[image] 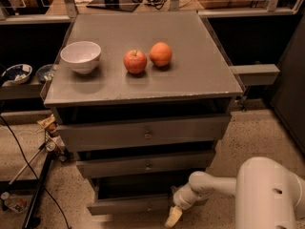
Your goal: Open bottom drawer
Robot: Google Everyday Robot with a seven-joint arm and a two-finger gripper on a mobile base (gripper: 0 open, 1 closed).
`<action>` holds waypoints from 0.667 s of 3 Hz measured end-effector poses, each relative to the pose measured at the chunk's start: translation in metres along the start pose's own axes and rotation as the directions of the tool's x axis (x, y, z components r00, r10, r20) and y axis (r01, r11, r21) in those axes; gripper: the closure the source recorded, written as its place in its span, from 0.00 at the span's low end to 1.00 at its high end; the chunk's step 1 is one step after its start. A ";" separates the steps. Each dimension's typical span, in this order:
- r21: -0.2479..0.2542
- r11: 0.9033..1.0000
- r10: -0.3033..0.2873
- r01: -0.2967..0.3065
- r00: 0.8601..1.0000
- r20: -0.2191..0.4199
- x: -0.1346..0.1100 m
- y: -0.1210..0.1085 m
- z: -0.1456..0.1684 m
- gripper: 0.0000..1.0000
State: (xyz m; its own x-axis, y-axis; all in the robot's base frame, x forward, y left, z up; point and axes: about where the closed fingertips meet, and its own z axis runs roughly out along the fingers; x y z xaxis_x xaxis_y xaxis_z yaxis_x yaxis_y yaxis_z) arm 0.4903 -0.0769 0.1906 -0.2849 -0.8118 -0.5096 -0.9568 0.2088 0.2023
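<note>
Nearest to us, the gripper (173,217) hangs by the right end of the bottom drawer (128,205), lowest of the stack; it grips nothing. Farther, the cabinet top (195,56) carries a white bowl (81,56), an apple (135,61) and an orange (161,54).

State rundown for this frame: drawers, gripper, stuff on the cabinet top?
Bottom grey drawer with tiny metal knob: looks pulled out slightly.
Middle grey drawer: looks shut.
Top grey drawer: looks shut.
Gripper: low, at the bottom drawer's right end.
White bowl: upright, empty.
Red apple: whole, stem up.
Round orange fruit: whole, beside the apple.
</note>
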 end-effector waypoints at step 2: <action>0.000 1.000 0.000 0.000 1.000 0.000 0.000 0.000 0.000 0.42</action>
State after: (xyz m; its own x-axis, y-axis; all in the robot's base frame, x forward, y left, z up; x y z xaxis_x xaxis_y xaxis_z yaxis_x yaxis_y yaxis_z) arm 0.4903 -0.0768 0.1906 -0.2849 -0.8118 -0.5096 -0.9568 0.2087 0.2023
